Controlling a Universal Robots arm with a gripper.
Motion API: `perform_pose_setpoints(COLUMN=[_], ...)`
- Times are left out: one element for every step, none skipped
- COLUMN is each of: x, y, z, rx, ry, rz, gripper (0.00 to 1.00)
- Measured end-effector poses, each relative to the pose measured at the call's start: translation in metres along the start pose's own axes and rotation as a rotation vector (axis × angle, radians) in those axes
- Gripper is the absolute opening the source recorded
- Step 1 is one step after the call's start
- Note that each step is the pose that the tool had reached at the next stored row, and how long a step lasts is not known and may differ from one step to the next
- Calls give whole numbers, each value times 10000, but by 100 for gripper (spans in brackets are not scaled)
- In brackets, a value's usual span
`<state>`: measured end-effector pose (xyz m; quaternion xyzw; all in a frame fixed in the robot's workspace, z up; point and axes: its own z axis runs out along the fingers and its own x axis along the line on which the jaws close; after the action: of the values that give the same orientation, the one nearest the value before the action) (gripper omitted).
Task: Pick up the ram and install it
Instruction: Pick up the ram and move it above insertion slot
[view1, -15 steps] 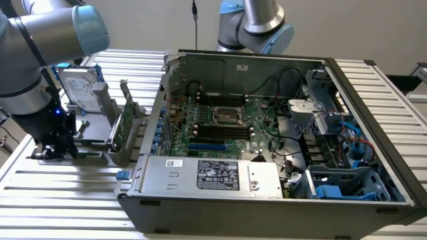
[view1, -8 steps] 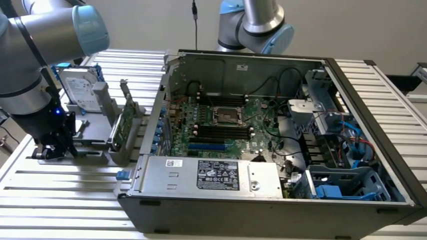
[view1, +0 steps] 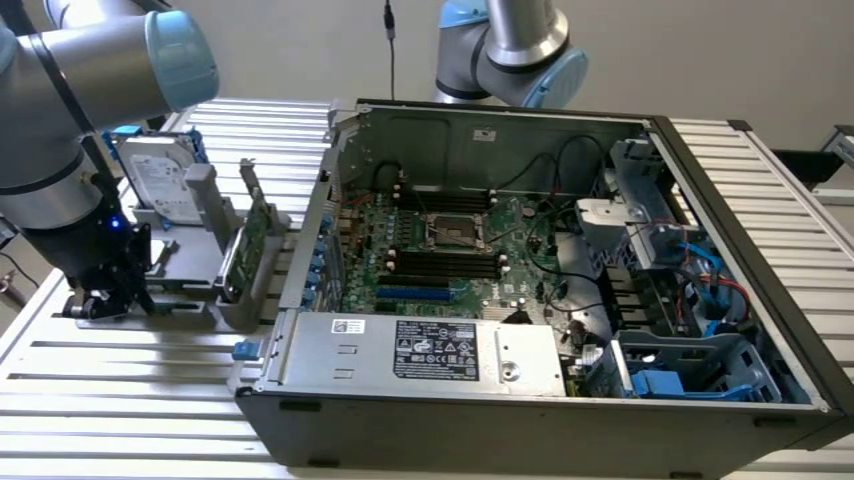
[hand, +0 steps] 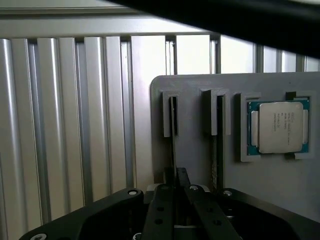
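The ram (hand: 173, 125) stands on edge in a slot of the grey holder (hand: 195, 155), so I see it as a thin dark line. My gripper (hand: 176, 186) is right over it, its black fingers (hand: 162, 205) drawn together on the stick's near end. A second thin stick (hand: 219, 145) stands in the neighbouring slot. In the exterior view my gripper (view1: 114, 295) is down at the grey holder (view1: 187, 295), on the exterior view's left of the open computer case. The motherboard (view1: 441, 245) lies inside the case, with black memory slots (view1: 447, 262) below the processor socket.
A square silver processor (hand: 280, 126) lies in a recess of the holder. A hard drive (view1: 160, 180) and a green card with a metal bracket (view1: 247, 245) stand upright on the holder. A power supply (view1: 427, 350), cables and drive cages crowd the case. A second arm (view1: 514, 50) stands behind.
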<state>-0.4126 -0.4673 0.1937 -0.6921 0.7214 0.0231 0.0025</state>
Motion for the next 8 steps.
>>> perform_pose_setpoints(x=[0, 0, 0, 0, 0, 0, 0, 0], y=[0, -1, -1, -2, -3, -3, -4, -4], z=[0, 0, 0, 0, 0, 0, 0, 0], rx=[-8, -21, -34, -50, -70, -93, -116, -135], ry=[-1, -1, -2, -2, -2, -2, -2, -3], rz=[30, 66, 102, 140, 178, 216, 257, 297], gripper=[14, 14, 14, 14, 14, 14, 14, 14])
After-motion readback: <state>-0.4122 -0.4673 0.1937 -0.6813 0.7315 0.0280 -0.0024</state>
